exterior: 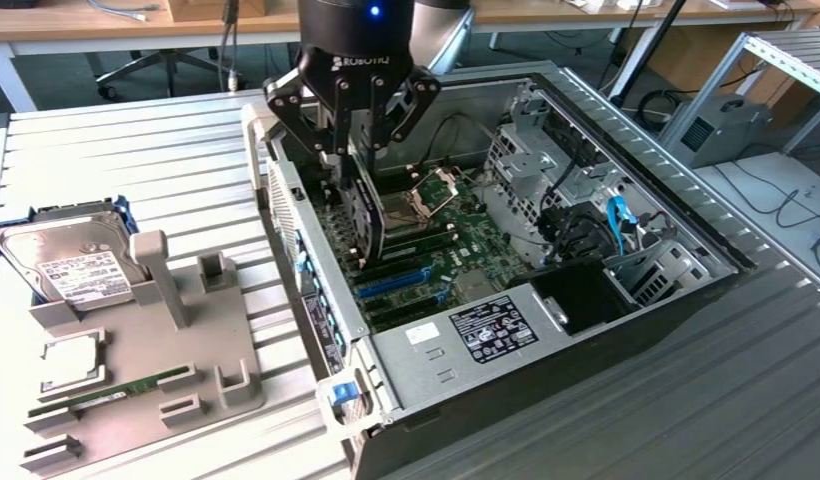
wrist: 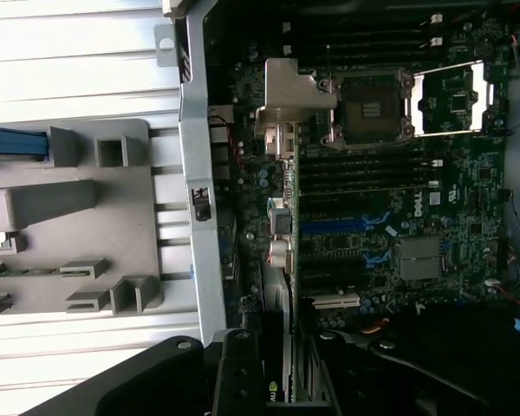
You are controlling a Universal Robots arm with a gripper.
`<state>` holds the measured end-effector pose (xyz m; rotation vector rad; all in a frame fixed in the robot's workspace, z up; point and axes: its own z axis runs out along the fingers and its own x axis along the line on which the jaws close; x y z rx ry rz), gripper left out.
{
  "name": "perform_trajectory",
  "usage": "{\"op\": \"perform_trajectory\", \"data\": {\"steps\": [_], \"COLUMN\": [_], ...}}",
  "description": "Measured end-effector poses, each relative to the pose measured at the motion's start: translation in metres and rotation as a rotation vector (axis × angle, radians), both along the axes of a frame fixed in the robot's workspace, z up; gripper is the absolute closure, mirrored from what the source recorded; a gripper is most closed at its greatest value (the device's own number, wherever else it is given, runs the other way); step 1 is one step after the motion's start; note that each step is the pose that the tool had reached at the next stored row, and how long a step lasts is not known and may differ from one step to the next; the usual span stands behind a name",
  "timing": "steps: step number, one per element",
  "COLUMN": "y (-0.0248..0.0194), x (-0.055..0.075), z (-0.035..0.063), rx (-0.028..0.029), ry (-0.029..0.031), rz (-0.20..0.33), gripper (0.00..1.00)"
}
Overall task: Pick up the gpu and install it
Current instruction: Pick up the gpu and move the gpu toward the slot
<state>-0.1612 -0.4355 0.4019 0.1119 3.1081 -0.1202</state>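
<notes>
Our black finger gripper (exterior: 357, 160) is clamped on the gpu (exterior: 370, 220), a slim green card with black cooler, held on edge inside the open grey metal computer case (exterior: 424, 385), over the green motherboard (exterior: 466, 240).

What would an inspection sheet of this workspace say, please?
Surface: ribbed grey metal table.
Job's things: gpu held on edge inside the open computer case, over the motherboard.
Clutter: grey holder tray with a hard drive and a memory stick, on the exterior view's left.
Grippers: gripper shut on the gpu.
Cables: blue cable inside the case; black cables on the floor at the exterior view's right.
Surroundings: desks, an office chair, a metal rack.
</notes>
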Motion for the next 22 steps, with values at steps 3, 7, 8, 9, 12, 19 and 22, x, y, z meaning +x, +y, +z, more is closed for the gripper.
{"op": "perform_trajectory", "data": {"steps": [3,7,8,9,12,19,22], "y": [0.0000,0.0000,0.0000,0.0000,0.0000,0.0000,0.0000], "x": [0.0011,0.0023,0.0026,0.0029,0.0040,0.0072,0.0086], "z": [-0.0009,-0.0019,-0.0021,-0.0024,-0.0031,-0.0048,-0.0055], "rx": [0.0000,0.0000,0.0000,0.0001,0.0000,0.0000,0.0000], "ry": [0.0000,0.0000,0.0000,0.0000,0.0000,0.0000,0.0000], "rz": [0.000,0.000,0.000,0.000,0.000,0.000,0.000], "gripper": [0.74,0.74,0.74,0.74,0.74,0.74,0.74]}}
